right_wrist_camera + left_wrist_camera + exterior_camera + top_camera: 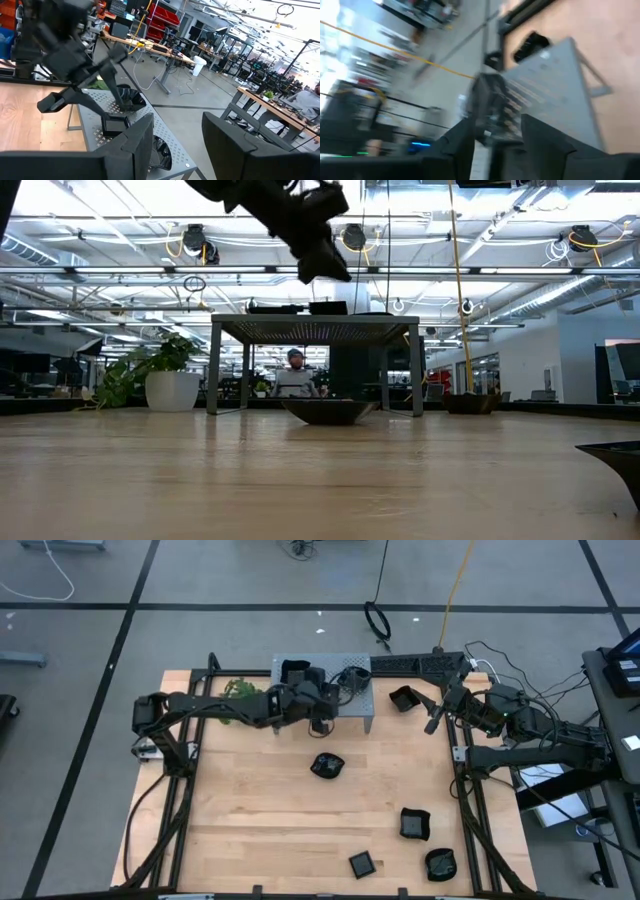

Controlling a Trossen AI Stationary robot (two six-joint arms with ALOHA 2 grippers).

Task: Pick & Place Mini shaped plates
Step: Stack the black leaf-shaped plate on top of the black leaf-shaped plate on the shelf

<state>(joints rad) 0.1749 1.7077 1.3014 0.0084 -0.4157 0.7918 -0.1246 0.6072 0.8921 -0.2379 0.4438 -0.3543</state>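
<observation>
Small glossy black plates lie on the wooden table: one at mid-table [327, 765], another by the far right [404, 697], and three near the front right [415, 824] [362, 863] [440, 863]. More plates rest on top of the grey perforated stand [365, 710]: a scalloped one [127, 97], a flat square [115, 124] and another [160, 150]. My left gripper [321, 722] [497, 145] hangs open over the stand's top, close above the scalloped plate. My right gripper [437, 712] [177, 145] waits open at the table's right edge, with nothing between its fingers.
A green leafy plant in a white pot sits left of the stand, under my left arm. The stand's legs [215, 370] rest on the table at the far middle. Black frame rails [470, 810] run along the table's left and right edges. A person [295, 375] sits in the room beyond.
</observation>
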